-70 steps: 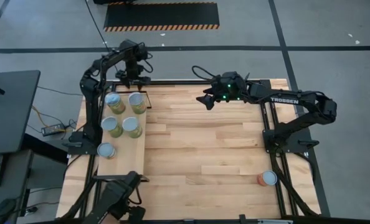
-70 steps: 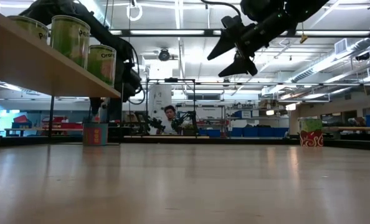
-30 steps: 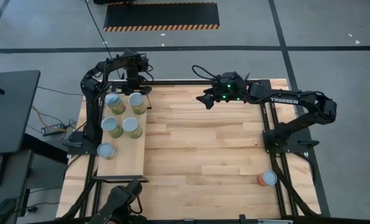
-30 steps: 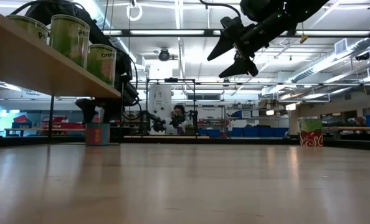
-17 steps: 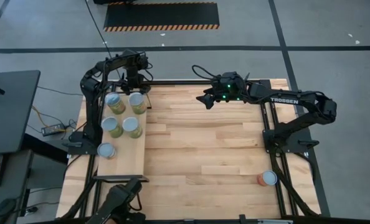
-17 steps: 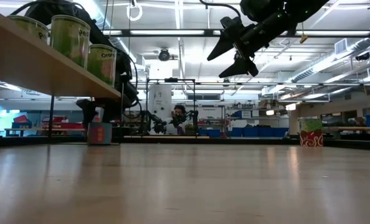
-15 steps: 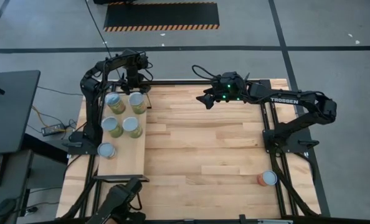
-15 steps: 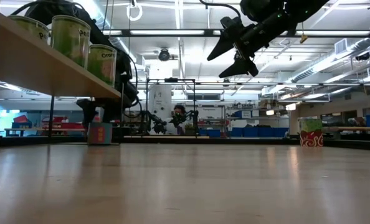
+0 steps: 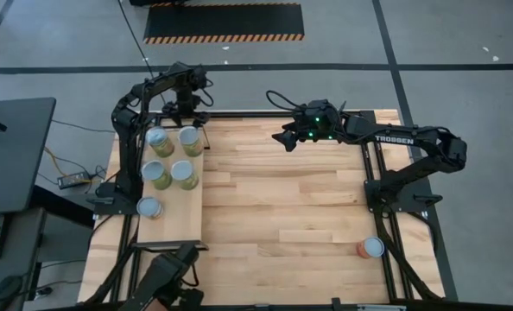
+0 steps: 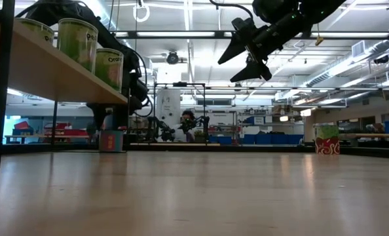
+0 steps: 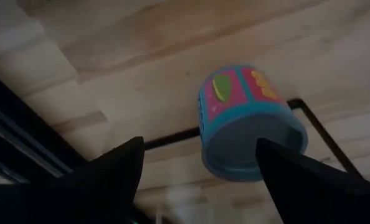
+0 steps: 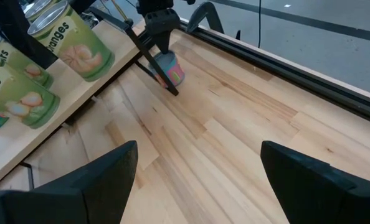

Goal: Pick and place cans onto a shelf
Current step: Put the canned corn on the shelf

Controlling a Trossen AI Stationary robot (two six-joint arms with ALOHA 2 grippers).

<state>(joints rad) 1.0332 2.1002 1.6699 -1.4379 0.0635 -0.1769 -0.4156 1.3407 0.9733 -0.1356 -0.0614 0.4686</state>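
Note:
Several green-labelled cans [image 9: 159,142] stand upright on the light-wood shelf [image 9: 166,226] at the table's left; they also show in the low view [image 10: 76,39]. A blue-and-pink can [image 11: 247,118] stands on the tabletop by the shelf's far end frame, and also shows in the right wrist view [image 12: 171,68] and the low view [image 10: 112,141]. My left gripper [image 9: 187,108] hangs open just over it, pointing down. An orange-red can [image 9: 370,249] stands at the near right. My right gripper [image 9: 284,138] is open and empty, high above the table's far middle. My left gripper [image 11: 199,144] comes from above with its open fingers [image 11: 297,180] about the blue-and-pink can's top [image 12: 165,60]. I cannot tell whether a finger touches the can. The can stands upright on the table.
The shelf's thin black frame [image 11: 172,138] runs right beside the blue-and-pink can. A dark shape [image 9: 174,275] shows at the shelf's near end. Bare tabletop [image 9: 282,199] lies between the shelf and the right arm's base.
The blue-and-pink can has slid a little toward the table's right, staying upright on the tabletop. My left gripper has stayed over it and lowered slightly. The shelf, with its cans, has shifted a little toward the right.

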